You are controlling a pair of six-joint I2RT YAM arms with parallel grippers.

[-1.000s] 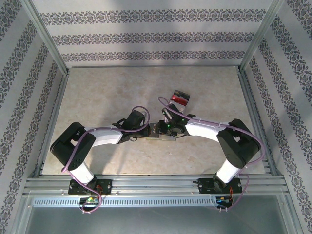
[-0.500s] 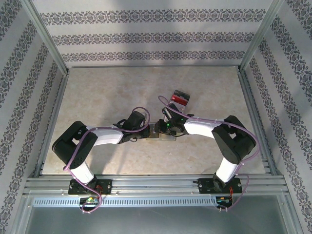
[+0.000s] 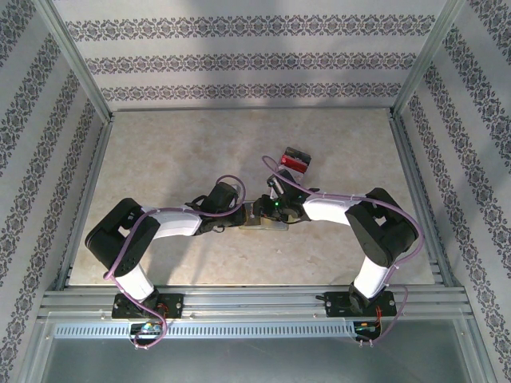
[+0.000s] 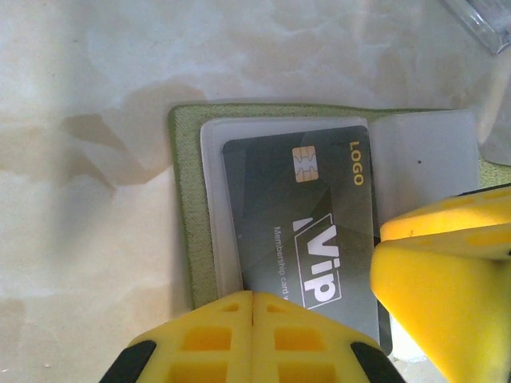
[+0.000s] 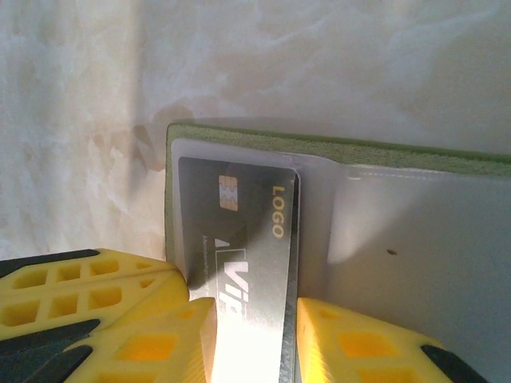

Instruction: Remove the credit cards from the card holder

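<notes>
The olive-green card holder lies spread open on the table between both grippers. A dark "VIP" credit card sits in its clear pocket with the near end sticking out. My left gripper is shut, its tips pressing down on the holder's near edge beside that card. From the other side my right gripper is only part shut at the dark card, one long edge between its fingers. A red credit card rests on the table beyond, overlapping a dark one.
Patterned walls and metal rails enclose the marbled tabletop. Both arms meet in the middle, close together. A clear flap of the holder lies to the right of the dark card.
The right arm's elbow has swung slightly inward. Both grippers stay at the holder with the same grip.
</notes>
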